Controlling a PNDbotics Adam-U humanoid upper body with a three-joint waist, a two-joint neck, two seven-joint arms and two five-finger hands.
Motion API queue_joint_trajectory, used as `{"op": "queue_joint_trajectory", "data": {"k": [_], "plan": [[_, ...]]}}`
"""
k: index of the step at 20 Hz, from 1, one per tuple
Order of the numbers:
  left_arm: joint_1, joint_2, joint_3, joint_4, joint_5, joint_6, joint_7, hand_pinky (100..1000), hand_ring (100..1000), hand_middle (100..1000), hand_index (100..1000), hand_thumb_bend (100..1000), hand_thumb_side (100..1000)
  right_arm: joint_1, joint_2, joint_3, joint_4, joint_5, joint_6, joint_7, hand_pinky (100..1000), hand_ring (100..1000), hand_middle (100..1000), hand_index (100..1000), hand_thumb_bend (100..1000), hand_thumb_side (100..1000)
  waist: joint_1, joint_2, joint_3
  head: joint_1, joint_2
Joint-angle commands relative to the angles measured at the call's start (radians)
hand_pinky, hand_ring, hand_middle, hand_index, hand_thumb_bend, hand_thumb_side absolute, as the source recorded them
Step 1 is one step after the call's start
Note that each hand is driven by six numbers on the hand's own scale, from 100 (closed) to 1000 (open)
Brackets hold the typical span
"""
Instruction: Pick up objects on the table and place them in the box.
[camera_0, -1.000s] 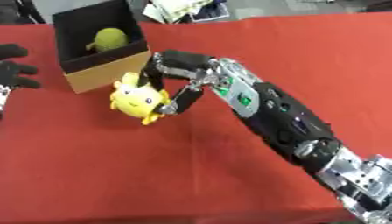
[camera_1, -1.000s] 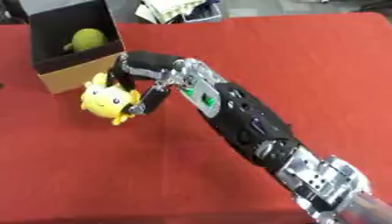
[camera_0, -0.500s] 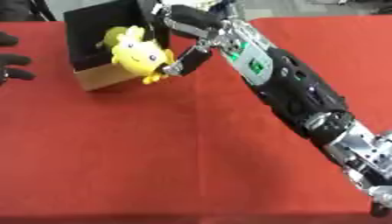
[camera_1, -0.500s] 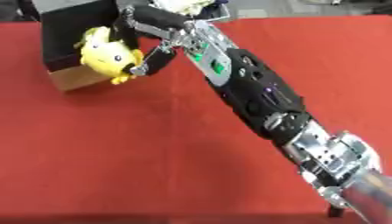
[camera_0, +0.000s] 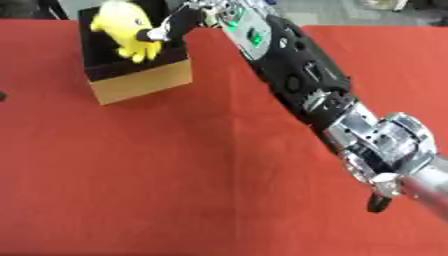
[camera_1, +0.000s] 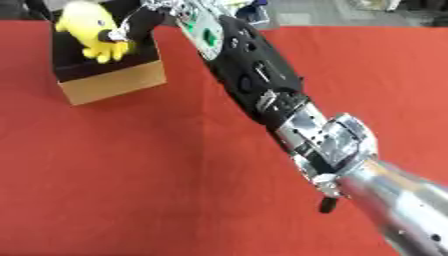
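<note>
At the far left of the red tabletop (camera_0: 175, 165) stands an open cardboard box (camera_0: 144, 80), tan on the outside and dark on the inside, with one corner turned toward the near side. Over its open top hangs a yellow plush toy (camera_0: 122, 27), clear of the tabletop and partly inside the outline of the box; whether its lower end touches the dark interior cannot be made out. The toy's rounded body lies toward the far left and a narrower part points down toward the near right wall of the box. Just right of the toy, the right robot hand (camera_0: 171, 27) grips it, dark fingers curled round the toy's right side at the top of the box. From that hand the black forearm (camera_0: 284, 65) runs toward the near right across the tabletop, with a small green patch showing on a pale panel near the wrist. Farther right and nearer, the arm passes into silver joints (camera_0: 385, 145) and a pale metal segment that leaves the view at the lower right corner. At the far left edge a small dark shape shows beside the tabletop, too little of it to identify. The left robot hand cannot be identified in either view.
</note>
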Motion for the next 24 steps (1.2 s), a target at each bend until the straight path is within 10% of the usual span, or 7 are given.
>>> {"op": "queue_joint_trajectory", "data": {"k": [1,11,24], "plan": [[-0.019,0.008,-0.003,-0.021,0.005,-0.001,-0.006,607,671,725,791,393,574,-0.031,-0.022,-0.013,-0.014,0.06,0.054,-0.049,877,948,1000,1000,648,332,0.004,-0.015,-0.001,-0.005,-0.014],[0.006,0.013,0.006,-0.003,-0.006,-0.002,0.003,604,669,724,790,394,576,0.004,-0.003,-0.03,-0.102,0.228,0.186,-0.217,824,911,957,1000,572,308,0.005,-0.033,-0.042,0.031,-0.001],[0.09,0.038,0.084,0.056,-0.073,-0.014,0.108,598,670,722,787,400,569,0.279,-0.065,-0.057,-0.416,0.036,-0.016,-0.324,683,743,768,883,441,251,0.011,-0.07,-0.252,0.197,0.054]]}}
